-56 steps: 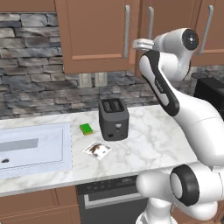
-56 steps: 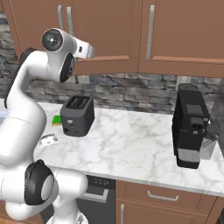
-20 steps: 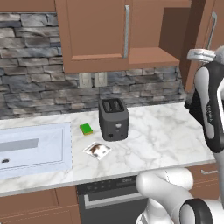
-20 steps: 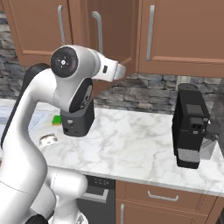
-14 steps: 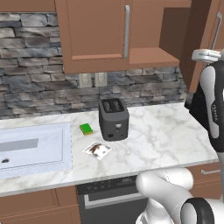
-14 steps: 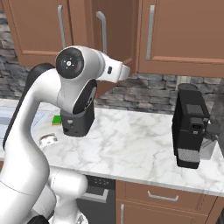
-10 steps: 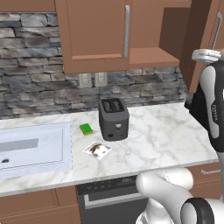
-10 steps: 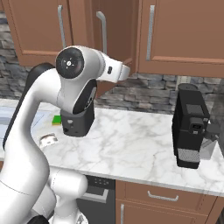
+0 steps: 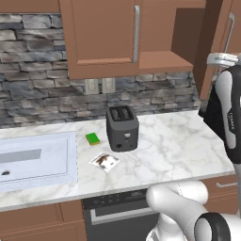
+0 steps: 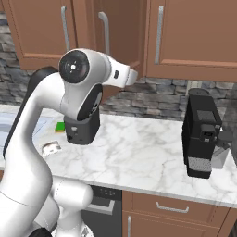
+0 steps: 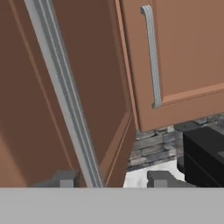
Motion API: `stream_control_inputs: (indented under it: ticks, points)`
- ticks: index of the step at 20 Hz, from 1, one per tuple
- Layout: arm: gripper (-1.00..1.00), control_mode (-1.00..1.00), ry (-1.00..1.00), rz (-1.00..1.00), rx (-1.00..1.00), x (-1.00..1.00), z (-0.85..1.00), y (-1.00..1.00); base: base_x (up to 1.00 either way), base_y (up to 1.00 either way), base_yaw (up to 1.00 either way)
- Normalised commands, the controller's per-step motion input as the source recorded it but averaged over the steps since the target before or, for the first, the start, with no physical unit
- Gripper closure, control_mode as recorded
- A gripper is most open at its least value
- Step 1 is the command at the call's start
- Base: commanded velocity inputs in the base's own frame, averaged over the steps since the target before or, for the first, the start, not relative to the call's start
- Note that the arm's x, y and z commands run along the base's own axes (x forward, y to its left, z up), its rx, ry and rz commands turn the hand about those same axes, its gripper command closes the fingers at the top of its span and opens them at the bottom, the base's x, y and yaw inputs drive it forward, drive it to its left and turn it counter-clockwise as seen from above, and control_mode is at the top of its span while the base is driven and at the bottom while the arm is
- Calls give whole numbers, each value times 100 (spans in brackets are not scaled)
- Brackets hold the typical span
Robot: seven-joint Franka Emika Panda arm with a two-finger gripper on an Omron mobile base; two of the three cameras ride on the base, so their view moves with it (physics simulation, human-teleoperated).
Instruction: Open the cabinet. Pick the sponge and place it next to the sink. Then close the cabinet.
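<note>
Claw astride cabinet handle (door ajar) — apart

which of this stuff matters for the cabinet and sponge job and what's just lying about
For the job:
- cabinet, right door swung open
- light-green sponge
- sink
- gripper, its fingertips either side of the door's handle

Lying about:
- toaster
- coffee machine

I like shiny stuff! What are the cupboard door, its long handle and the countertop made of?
The cabinet door looks like brown wood with a matte finish. Its bar handle seems brushed metal, silvery with pale streaks. The counter looks like polished white marble with grey veins.
</note>
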Motion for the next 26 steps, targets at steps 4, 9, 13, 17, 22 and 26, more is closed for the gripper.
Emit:
stream_control_inputs:
  ticks: [4,9,13,17,22,26]
  points:
    - [-100,-100,13,0,1,-42,-11,-2,0,0,0]
    - [-100,-100,0,3,1,-68,0,-1,0,0,0]
    - [-100,-100,0,2,0,-66,0,13,0,0,0]
    - [-100,-100,0,2,0,-59,0,37,0,0,0]
    - [-100,-100,0,4,-2,-45,0,60,0,0,0]
    - [-100,-100,0,0,-6,-36,0,66,0,0,0]
